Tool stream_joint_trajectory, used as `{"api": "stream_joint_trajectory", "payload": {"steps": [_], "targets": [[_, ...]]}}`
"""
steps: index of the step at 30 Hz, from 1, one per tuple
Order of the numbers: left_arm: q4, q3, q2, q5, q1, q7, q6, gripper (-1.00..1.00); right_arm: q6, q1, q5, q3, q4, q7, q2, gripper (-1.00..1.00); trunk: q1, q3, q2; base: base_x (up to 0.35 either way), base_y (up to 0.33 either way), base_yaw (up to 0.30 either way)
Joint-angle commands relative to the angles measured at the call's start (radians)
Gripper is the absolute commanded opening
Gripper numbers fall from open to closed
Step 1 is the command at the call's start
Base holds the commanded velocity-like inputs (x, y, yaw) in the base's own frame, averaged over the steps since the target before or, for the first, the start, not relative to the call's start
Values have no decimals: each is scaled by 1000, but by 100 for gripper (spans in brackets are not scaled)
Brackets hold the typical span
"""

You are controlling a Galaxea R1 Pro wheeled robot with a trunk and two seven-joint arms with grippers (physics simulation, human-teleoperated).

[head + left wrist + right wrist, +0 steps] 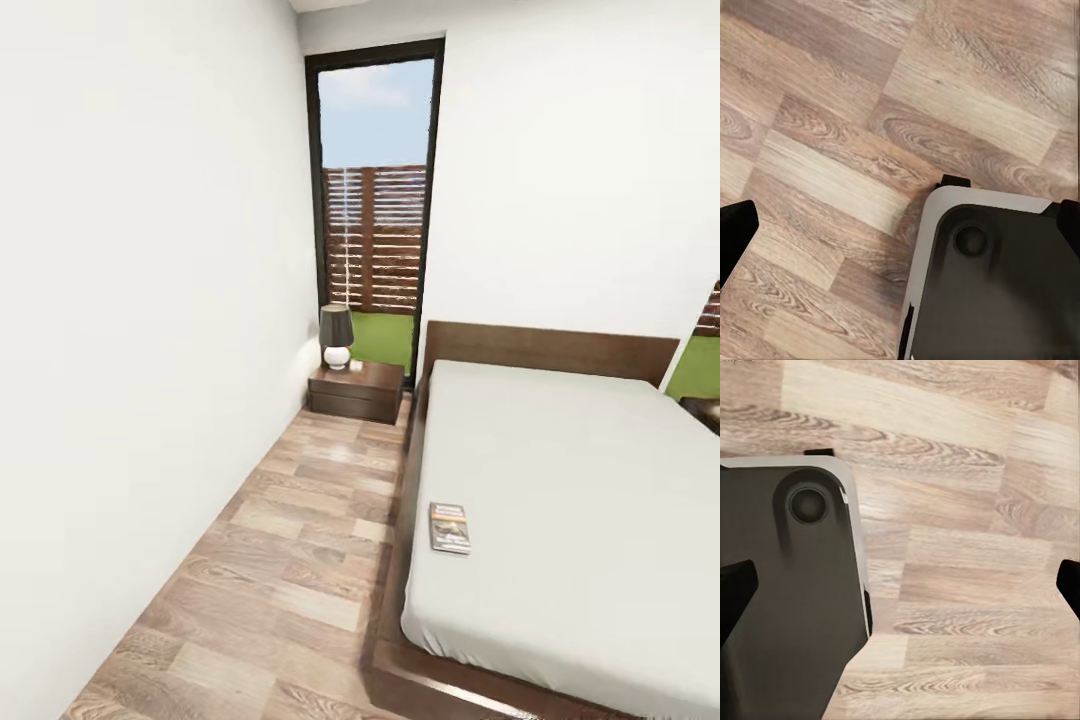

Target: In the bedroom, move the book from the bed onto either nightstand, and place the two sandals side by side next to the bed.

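The book [450, 527] lies flat near the left edge of the bed [570, 480], well apart from both sets of fingers, which hang spread open over plank floor [832, 150]: left fingers [735, 232], right fingers [735, 592].

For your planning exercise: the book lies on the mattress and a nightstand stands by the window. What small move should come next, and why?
Probably roll the base forward along the plank floor toward the book. It lies near the bed's left edge, while both wrist views look down at floor, so neither tool seems near it yet. The nightstand stands further ahead.
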Motion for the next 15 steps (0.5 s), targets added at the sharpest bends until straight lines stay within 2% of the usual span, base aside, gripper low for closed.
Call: {"api": "stream_joint_trajectory", "payload": {"steps": [1, 15], "targets": [[0, -9, 0, 7, 0, 2, -3, 100, -5, -1, -3, -2, 2, 0, 0, 100, 1, -2, -2, 91, 2, -294], [0, -9, 0, 7, 0, 2, -3, 100, -5, -1, -3, -2, 3, 0, 1, 100, 1, -2, -2, 38, 1, -293]]}}
